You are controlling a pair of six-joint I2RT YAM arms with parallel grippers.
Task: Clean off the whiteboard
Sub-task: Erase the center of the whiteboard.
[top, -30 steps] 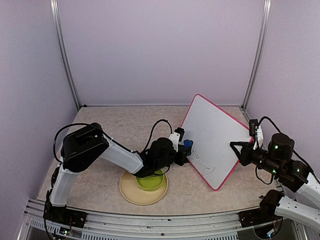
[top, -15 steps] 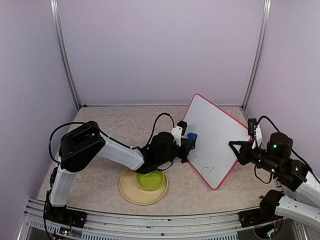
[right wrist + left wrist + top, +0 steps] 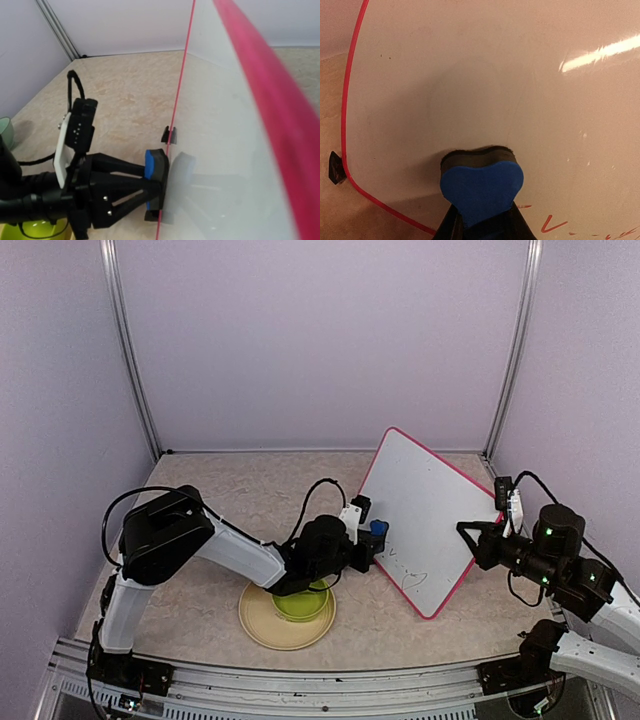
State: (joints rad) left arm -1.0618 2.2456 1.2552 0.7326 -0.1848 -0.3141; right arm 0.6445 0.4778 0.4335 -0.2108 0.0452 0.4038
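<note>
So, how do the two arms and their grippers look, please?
The left arm and right arm have white links between bulky black joints, with loose black cables. The left gripper has black angular fingers and a dotted white plate. The right arm's joints show green lights; the right gripper is black.

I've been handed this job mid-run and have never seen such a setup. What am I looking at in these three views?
Two robot arms are bolted at the near edge of a table. The wide picture looks down from above and behind them; the other two come from a camera on each wrist. The left arm has its jaws clamped on a blue eraser, pressed against the tilted whiteboard. The right arm grips the board's pink right edge in its jaws. Some handwriting shows near the lower corner. A plate holding a green bowl lies by the left arm.
</note>
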